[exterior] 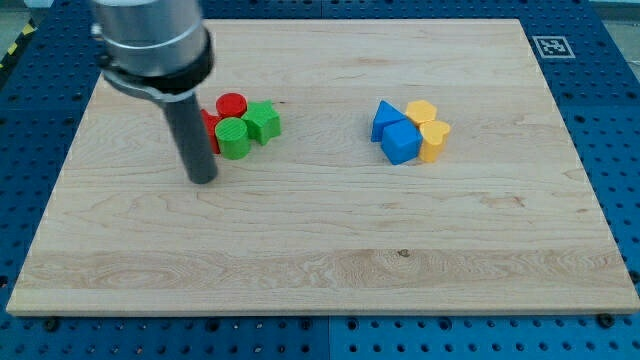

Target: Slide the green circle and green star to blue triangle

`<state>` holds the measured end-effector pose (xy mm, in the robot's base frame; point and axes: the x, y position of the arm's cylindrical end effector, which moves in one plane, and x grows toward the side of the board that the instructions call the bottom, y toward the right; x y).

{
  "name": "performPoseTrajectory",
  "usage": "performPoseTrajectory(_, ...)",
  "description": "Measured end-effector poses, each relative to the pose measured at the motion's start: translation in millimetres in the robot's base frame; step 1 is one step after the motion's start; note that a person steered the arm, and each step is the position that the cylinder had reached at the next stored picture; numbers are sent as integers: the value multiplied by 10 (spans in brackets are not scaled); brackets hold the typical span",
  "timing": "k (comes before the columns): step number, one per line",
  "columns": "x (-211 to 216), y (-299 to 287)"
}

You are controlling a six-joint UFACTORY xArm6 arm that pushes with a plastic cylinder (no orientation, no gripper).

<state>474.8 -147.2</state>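
The green circle (233, 138) and the green star (264, 122) touch each other left of the board's middle. The blue triangle (385, 118) lies right of the middle, far from both green blocks. My tip (203, 178) rests on the board just left of and below the green circle, close to it. The rod hides part of a red block (210, 128) behind it.
A red circle (231, 104) sits just above the green circle. A blue cube (401, 141), a yellow block (422, 111) and a yellow heart (434, 139) cluster against the blue triangle. The wooden board (320, 260) lies on a blue perforated table.
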Motion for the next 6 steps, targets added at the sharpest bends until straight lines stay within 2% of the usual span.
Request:
performPoseTrajectory(2,-144,36)
performPoseTrajectory(4,-219,363)
performPoseTrajectory(6,-508,523)
